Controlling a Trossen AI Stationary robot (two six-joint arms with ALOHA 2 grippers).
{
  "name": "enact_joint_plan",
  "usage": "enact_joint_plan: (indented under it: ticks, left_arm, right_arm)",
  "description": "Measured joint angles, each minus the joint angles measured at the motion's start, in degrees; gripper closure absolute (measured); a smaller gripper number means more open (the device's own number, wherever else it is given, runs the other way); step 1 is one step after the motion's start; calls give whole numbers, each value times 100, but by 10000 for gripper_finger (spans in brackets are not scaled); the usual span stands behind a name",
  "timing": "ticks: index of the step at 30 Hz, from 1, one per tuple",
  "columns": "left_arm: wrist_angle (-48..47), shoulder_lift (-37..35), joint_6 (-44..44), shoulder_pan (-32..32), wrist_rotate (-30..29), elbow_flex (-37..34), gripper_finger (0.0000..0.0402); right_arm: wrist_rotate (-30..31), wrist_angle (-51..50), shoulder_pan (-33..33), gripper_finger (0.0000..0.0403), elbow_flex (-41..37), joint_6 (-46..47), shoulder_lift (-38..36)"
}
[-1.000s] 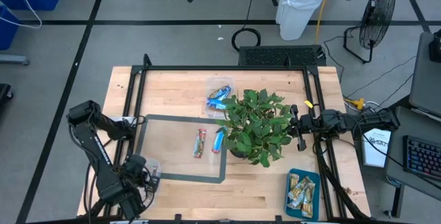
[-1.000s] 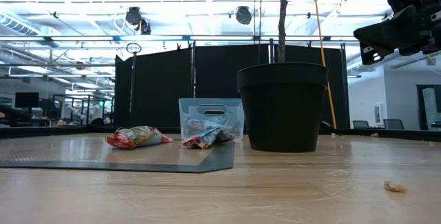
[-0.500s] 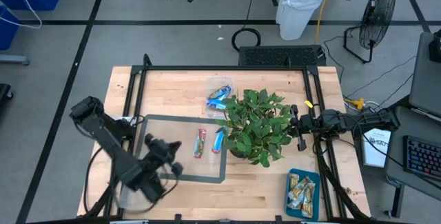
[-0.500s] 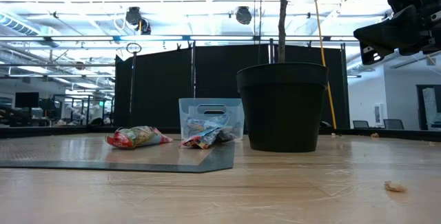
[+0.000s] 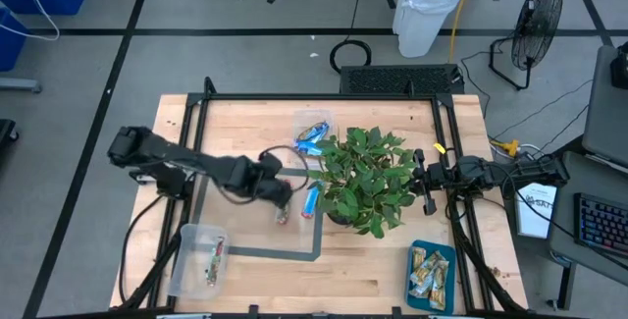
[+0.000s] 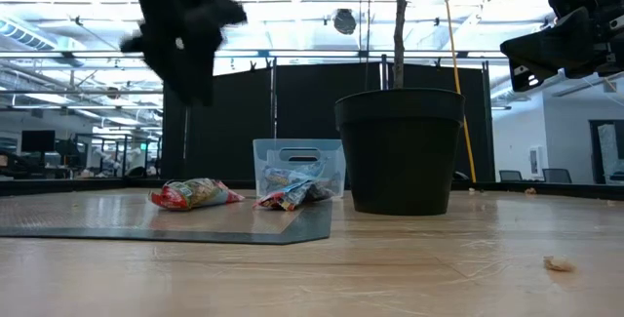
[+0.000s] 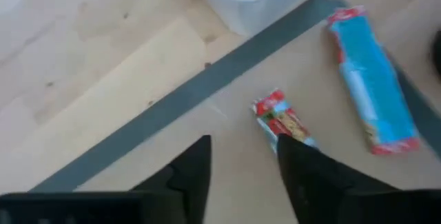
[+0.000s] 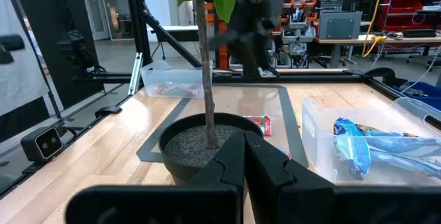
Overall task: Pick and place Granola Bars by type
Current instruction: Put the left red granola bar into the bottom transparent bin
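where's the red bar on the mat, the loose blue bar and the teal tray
red bar point(image 7: 282, 120), left wrist view, middle of its wrapper
loose blue bar point(image 7: 370, 98), left wrist view, middle of its wrapper
teal tray point(image 5: 447, 251), high view, bare rim at its far right corner

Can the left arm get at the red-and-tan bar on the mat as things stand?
Probably yes. The left gripper hangs open right above the red-and-tan bar, with nothing between them. The blue bar lies apart to one side, and the potted plant stands beyond it, clear of the approach.
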Motion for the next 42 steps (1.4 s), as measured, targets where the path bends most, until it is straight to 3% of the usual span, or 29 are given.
enact_joint_plan:
  ticks: [5, 9, 11, 24, 32, 42]
  left_arm:
    - [1614, 7, 643, 721, 778, -791, 184]
    - [3358, 20, 1021, 1054, 1774, -1473, 173]
    - [3799, 17, 1036, 1114, 2027, -1644, 172]
    - [3144, 17, 297, 937, 2079, -1845, 172]
    - [3194, 249, -25, 714, 2130, -1845, 172]
    - [3795, 813, 169, 709, 2529, -1819, 172]
  right_arm:
    - [2, -2, -2, 403, 0, 2, 0]
    - [0, -2, 0, 403, 1, 2, 0]
    - [2, -1, -1, 403, 0, 1, 0]
    - [1, 0, 0, 403, 1, 1, 0]
    - [2, -2, -2, 403, 0, 2, -2]
    - [2, -2, -1, 403, 1, 2, 21]
